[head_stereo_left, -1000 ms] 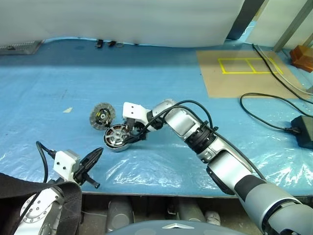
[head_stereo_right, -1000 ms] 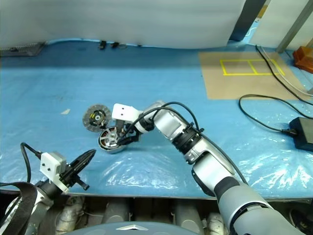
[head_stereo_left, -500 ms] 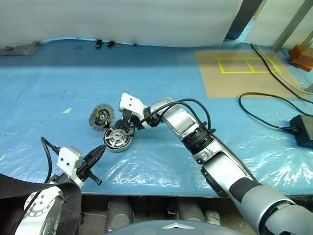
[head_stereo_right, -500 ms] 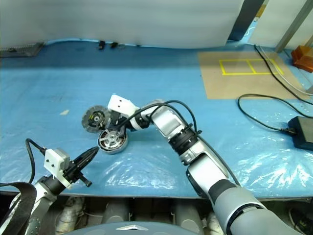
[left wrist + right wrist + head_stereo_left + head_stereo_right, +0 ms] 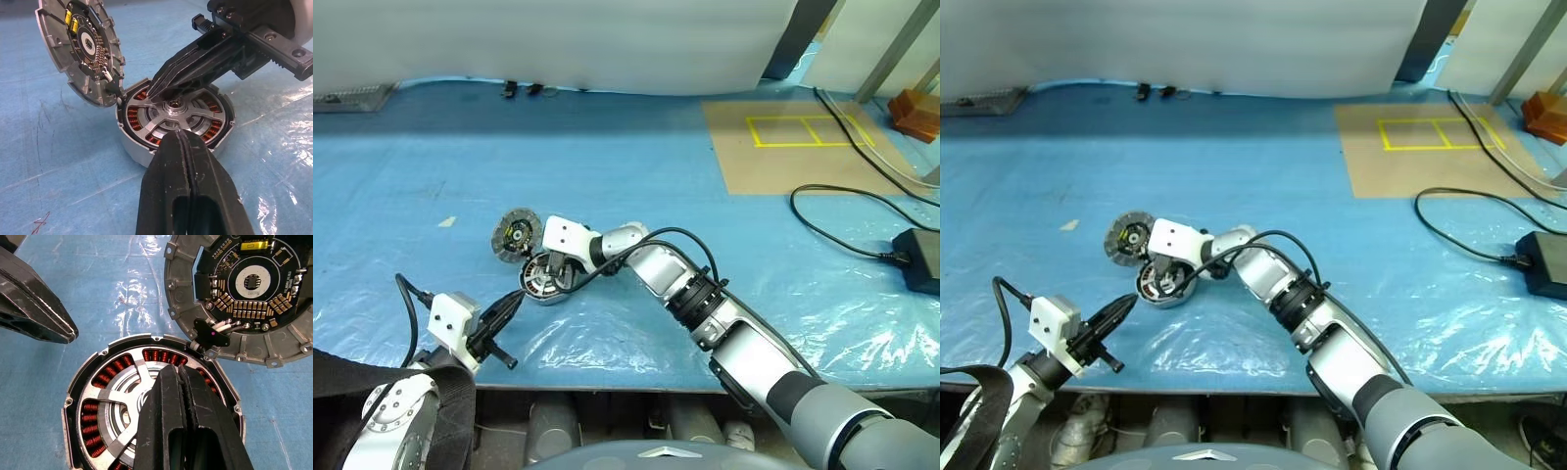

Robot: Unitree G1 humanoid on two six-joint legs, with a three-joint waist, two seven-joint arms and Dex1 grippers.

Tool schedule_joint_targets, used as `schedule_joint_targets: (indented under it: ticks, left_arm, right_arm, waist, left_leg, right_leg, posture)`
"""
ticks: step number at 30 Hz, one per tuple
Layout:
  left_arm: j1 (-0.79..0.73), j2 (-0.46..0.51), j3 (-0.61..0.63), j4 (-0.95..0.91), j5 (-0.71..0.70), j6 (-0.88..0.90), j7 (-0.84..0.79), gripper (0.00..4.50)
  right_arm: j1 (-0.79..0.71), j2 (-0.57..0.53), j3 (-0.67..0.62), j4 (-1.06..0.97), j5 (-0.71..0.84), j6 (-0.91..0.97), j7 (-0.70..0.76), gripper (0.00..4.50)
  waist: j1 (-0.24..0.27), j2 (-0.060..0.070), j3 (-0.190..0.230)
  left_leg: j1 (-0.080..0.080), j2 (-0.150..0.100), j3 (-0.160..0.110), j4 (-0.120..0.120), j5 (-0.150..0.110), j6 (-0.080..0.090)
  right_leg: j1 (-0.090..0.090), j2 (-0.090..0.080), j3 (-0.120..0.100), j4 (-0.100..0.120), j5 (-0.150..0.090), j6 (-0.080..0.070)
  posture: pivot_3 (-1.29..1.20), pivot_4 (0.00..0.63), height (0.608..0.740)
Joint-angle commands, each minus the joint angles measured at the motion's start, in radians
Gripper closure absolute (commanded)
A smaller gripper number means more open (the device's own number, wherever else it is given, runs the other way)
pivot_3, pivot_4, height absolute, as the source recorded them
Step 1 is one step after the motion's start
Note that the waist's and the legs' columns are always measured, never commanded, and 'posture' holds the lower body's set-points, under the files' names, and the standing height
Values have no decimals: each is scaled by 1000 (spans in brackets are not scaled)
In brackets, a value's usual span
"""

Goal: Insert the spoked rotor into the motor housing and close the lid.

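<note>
We find the shiny silver spoked rotor already seated inside the round copper-wound motor housing, which sits near the front edge of the blue-covered bench. The grey segmented lid stands open, tilted against the housing's rim and apparently tethered by wires. The right gripper, fingers pressed together, rests over the hub; the left gripper waits beside, also closed. Closing the lid remains.

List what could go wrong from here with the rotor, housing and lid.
1. The right end effector, shut, rests its tips on the spoked rotor seated in the motor housing; pressing off-centre might tilt it.
2. The lid hangs open by short wires; a careless swing may strain them.
3. The left end effector sits close; the two might collide.
</note>
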Motion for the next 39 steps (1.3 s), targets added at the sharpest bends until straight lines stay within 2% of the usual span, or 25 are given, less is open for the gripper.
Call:
schedule_joint_targets:
  ticks: [1, 5, 9, 12, 18, 22, 26, 32, 39]
  left_arm:
    - [-7, 11, 15, -20, 0, -7, -1, 4500]
    - [-19, 9, 15, -10, -2, -10, 0, 4500]
    - [-22, 4, 20, -5, -3, -14, 4, 4500]
    - [-19, -1, 26, 0, -5, -16, 10, 4500]
    - [-29, -9, 49, 4, -56, -9, 4, 4500]
    - [-17, 0, 102, 32, -87, 9, 2, 4500]
    - [-53, 43, 146, 107, -44, 64, 48, 4500]
    - [-246, 73, 129, 179, -32, 114, 89, 4500]
    - [-540, 98, 87, 352, -43, 161, 33, 4500]
  right_arm:
    - [-21, 46, -73, -54, 82, 32, 25, 4471]
    - [-10, 50, -70, -82, 105, 91, 68, 4471]
    - [13, -15, 44, 11, -38, 51, 34, 4471]
    - [31, -48, 70, 41, -74, 5, 23, 4471]
    - [29, -24, -46, -38, 48, -53, 59, 4471]
    - [33, -47, -103, -141, 116, -58, 109, 4471]
    - [28, -101, -154, -235, 153, -6, 135, 4471]
    - [82, -215, -197, -441, 263, 143, 220, 4471]
    - [128, -309, -178, -463, 220, 118, 190, 4471]
  waist:
    - [0, 0, 0]
    - [0, 0, 0]
    - [0, 0, 0]
    - [0, 3, -1]
    - [3, 3, -1]
    - [1, 2, -1]
    - [0, 2, -2]
    - [12, 1, -2]
    - [6, 0, -2]
  left_leg:
    - [-1, 0, 0, 0, 0, 0]
    - [-1, 0, 0, -1, 0, 0]
    - [-2, 0, 0, -1, 0, 0]
    - [0, -1, 0, 0, 0, 0]
    - [3, -1, 0, 1, 0, 0]
    - [1, 0, 0, 1, 0, 0]
    - [-1, 0, 0, 0, 0, 0]
    - [-2, -1, -1, 1, 0, 0]
    - [-1, -5, -1, 3, 3, -4]
  right_leg:
    - [-1, 0, 0, 0, 0, 0]
    - [-1, 0, 0, 0, 0, 0]
    - [-1, 0, 0, -1, 0, 0]
    - [0, 0, 0, 0, 0, 0]
    - [4, -1, 0, 0, -4, 7]
    - [1, 0, 0, 1, 0, 1]
    - [-1, 2, 0, 0, 0, 0]
    - [0, 0, -1, 0, 0, 0]
    - [1, 0, 0, 1, 1, 1]
  posture:
    - [0, 150, 740]
    - [0, 150, 740]
    - [0, 150, 740]
    - [0, 150, 740]
    - [0, 150, 740]
    - [0, 150, 740]
    - [0, 150, 740]
    - [0, 150, 740]
    - [0, 150, 740]
